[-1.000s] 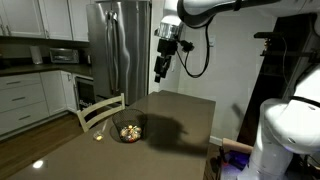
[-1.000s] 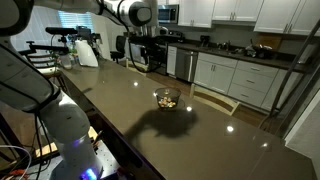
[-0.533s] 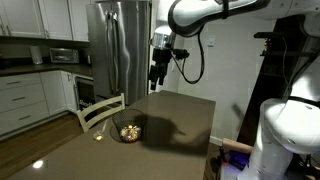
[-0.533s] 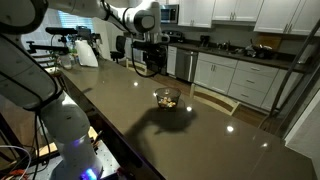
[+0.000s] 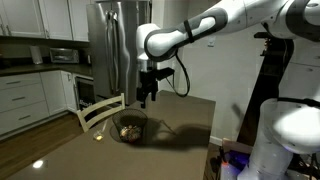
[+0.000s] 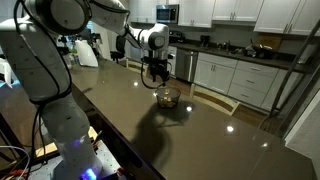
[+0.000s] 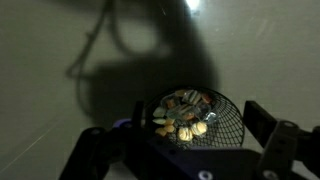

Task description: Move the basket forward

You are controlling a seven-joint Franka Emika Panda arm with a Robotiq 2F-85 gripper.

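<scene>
The small round dark wire-mesh basket (image 5: 130,129) (image 6: 167,98) stands on the long dark smooth-topped table (image 5: 185,122) (image 6: 115,115) near one long edge, with little round items lying inside it, and the pale wooden slat-backed chair (image 5: 100,108) (image 6: 212,96) is tucked in at that edge just beside it. The black Robotiq gripper (image 5: 146,97) (image 6: 158,79) hangs above the basket and apart from it; in the wrist view the basket (image 7: 195,118) lies between the spread fingers. In an exterior view the tall steel refrigerator (image 5: 115,45) stands behind the table.
</scene>
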